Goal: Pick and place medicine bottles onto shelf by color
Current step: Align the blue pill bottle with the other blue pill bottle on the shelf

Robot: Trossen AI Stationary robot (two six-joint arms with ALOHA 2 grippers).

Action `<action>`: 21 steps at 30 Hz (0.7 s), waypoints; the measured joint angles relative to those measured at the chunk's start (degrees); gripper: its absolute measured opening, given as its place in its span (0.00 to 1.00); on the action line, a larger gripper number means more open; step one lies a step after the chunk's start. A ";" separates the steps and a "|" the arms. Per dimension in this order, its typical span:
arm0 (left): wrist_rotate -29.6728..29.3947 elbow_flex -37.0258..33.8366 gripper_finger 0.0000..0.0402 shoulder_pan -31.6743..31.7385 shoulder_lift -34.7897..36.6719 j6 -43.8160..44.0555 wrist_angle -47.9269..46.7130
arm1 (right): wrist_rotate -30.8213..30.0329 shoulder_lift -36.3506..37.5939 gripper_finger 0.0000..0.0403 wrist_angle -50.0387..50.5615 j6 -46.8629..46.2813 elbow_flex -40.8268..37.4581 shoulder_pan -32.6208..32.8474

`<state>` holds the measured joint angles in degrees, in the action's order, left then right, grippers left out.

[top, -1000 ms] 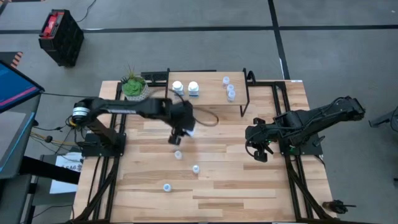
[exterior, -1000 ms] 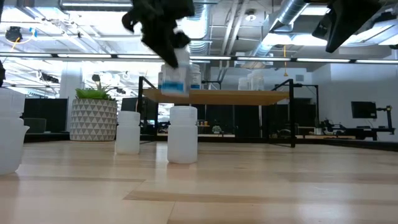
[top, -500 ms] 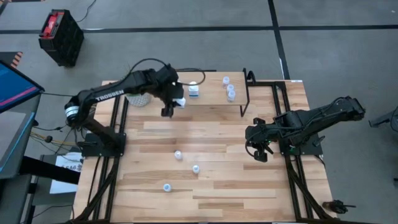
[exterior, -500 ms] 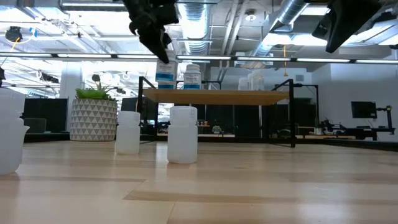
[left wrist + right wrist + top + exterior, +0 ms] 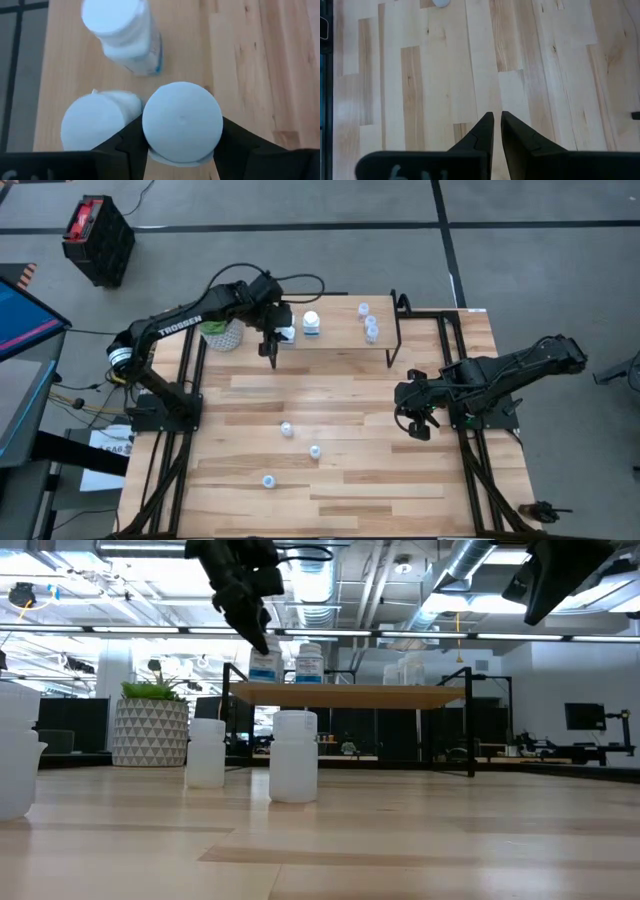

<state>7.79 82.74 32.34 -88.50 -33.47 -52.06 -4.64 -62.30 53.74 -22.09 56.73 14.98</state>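
A wood-plank bench (image 5: 340,480) stands in an open workshop, with ducts and strip lights overhead in the low view.

At the shelf's (image 5: 340,340) left end, a white medicine bottle (image 5: 182,121) sits between the left gripper's (image 5: 277,338) fingers (image 5: 237,137). Its round cap fills the gap between them. From these views I cannot tell whether they are pinching it or have just slackened. Just beside the fingers on the board are two more white bottles, one (image 5: 100,126) close alongside and one (image 5: 125,37) a little farther along. Toward the shelf's other end stand the pale translucent bottles (image 5: 369,325). Three more small bottles (image 5: 287,428) wait on the bench, well apart from the fingers.

The step in hand looks like setting this white bottle down among its own colour. Next, I judge, the fingers should part fully and lift straight clear without nudging the close neighbour.

The right gripper (image 5: 497,125) waits over bare planks at the right, fingers narrowed to a slit.
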 joint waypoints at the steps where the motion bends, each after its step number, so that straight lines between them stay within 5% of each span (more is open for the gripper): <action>1: -0.14 0.04 0.39 0.04 -0.37 0.04 0.85 | 0.00 0.00 0.15 -0.03 0.00 0.00 0.00; 21: -6.42 0.44 0.65 -0.23 -0.41 0.16 3.96 | 0.02 0.00 0.15 0.02 -0.44 0.00 0.00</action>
<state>1.37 83.18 32.10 -88.90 -33.31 -48.10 -4.62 -62.30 53.76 -22.52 56.73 14.98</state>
